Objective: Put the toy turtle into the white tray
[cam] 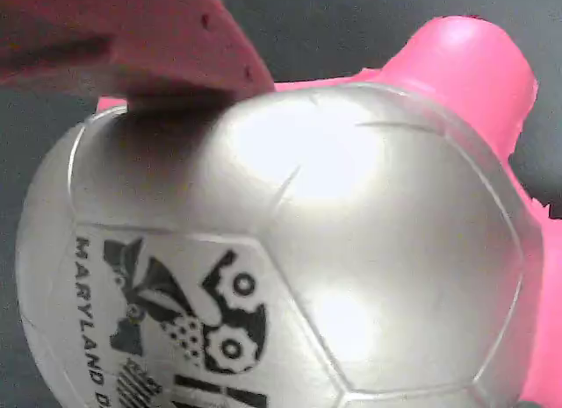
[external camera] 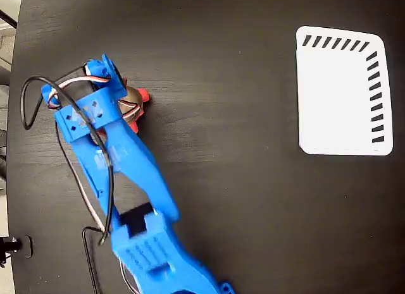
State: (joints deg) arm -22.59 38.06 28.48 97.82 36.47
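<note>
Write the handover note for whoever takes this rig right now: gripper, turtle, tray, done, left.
Gripper: down over the toy turtle at the table's left in the fixed view; one finger rests on the shell in the wrist view. Whether it has closed cannot be told.
White tray: far right, empty.
Done: the reach to the turtle.
Left: secure the grasp, lift, carry it right, release in the tray.

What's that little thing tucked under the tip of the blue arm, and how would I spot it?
On the black table, follow the blue arm up to its tool at the left. Under it sits the toy turtle: red limbs poking out, a shiny domed shell with a black printed mark, far from the white tray.
</note>
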